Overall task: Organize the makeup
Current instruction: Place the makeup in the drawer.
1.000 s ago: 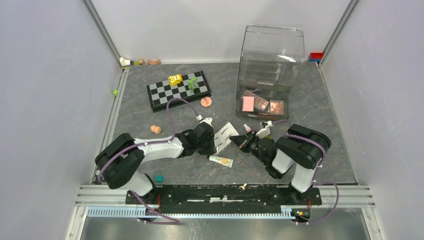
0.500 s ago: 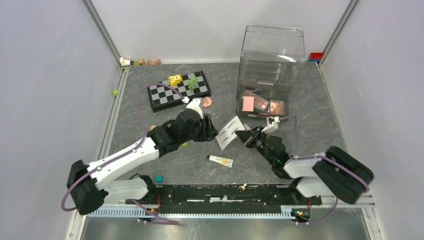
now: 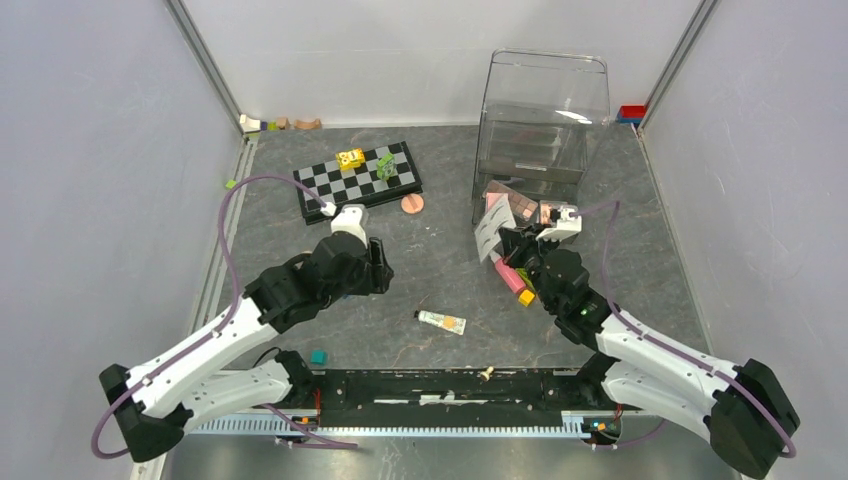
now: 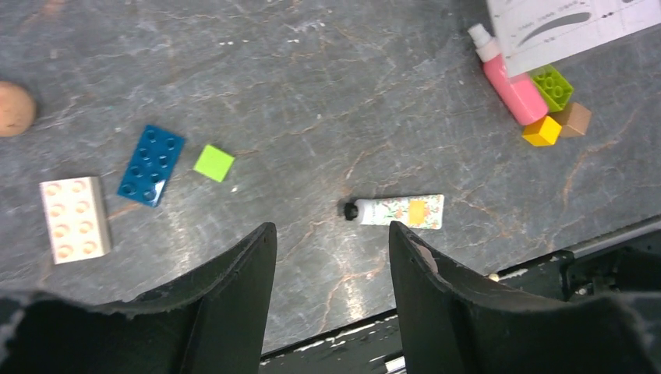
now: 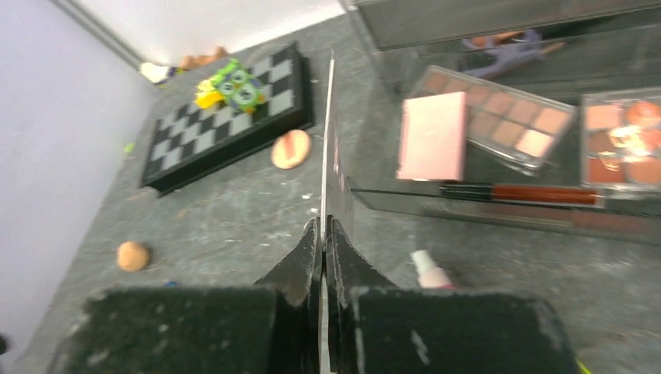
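My right gripper [image 3: 508,240] [image 5: 323,227] is shut on the white card of lash shapes [image 3: 490,228] [image 5: 326,132]. It holds the card on edge, just in front of the clear organizer's tray [image 3: 500,230]. The brown-pink eyeshadow palette [image 3: 522,208] [image 5: 499,117] lies in that tray. A pink tube [image 3: 508,275] [image 4: 510,82] [image 5: 431,271] lies below the card. My left gripper [image 3: 378,272] [image 4: 331,234] is open and empty, above the table. A cream tube [image 3: 441,321] [image 4: 397,211] lies just beyond its fingertips. Peach sponges [image 3: 411,204] [image 4: 14,109] lie on the table.
The tall clear organizer [image 3: 545,110] stands at the back right. The chessboard [image 3: 357,180] [image 5: 226,132] with toys on it lies at the back left. Loose blocks lie near the left gripper [image 4: 151,165] and beside the pink tube [image 4: 542,131]. A teal block [image 3: 318,356] lies near the front rail.
My right gripper has carried the card from the table's middle back and right to the organizer's front. My left arm has drawn back to the left, away from the card.
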`<state>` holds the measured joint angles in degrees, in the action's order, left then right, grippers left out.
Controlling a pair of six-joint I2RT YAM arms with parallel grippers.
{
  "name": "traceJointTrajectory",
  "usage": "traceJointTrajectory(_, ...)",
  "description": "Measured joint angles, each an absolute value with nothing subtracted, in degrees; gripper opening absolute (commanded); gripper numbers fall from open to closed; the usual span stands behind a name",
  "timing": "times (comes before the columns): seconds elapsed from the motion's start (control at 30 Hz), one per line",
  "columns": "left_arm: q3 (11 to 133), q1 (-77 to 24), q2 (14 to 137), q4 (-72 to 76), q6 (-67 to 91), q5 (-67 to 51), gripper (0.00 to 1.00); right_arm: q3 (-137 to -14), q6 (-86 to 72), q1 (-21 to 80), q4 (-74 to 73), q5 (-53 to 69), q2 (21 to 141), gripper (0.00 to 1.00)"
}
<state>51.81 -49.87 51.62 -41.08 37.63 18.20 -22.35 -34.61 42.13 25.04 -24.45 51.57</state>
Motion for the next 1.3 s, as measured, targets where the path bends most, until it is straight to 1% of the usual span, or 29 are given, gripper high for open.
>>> traceJointTrajectory(0.1, 51.8, -49.8, 49.5, -43.8, 37.2, 20.1, 0.63, -24.0, -34.5, 41.8, 19.4, -28.8, 51.4, 0.00)
traceJointTrajectory(0.2, 51.8, -49.8, 48.5, -46.0, 36.5, 21.1, 0.63, -24.2, -37.3, 41.0, 17.2, -31.6, 50.3, 0.00)
traceJointTrajectory(0.43, 51.8, -49.8, 46.3, -48.8, 36.3, 21.8, 0.62, -22.2, -51.2, 39.4, 22.0, -34.6, 49.3, 0.00)
traceJointTrajectory(0.7, 51.8, -49.8, 43.5, -50.9, 36.3, 22.0, 0.62, -21.1, -66.8, 36.9, 26.6, -37.6, 52.9, 0.00)
traceJointTrajectory(0.97, 51.8, -49.8, 43.3, -51.1, 36.3, 22.1, 0.62, -17.8, -77.3, 31.7, 35.5, -36.0, 58.3, 0.00)
traceJointTrajectory(1.3, 51.8, -49.8, 43.8, -51.4, 35.9, 22.6, 0.62, -17.7, -79.3, 28.8, 40.3, -32.4, 59.3, 0.00)
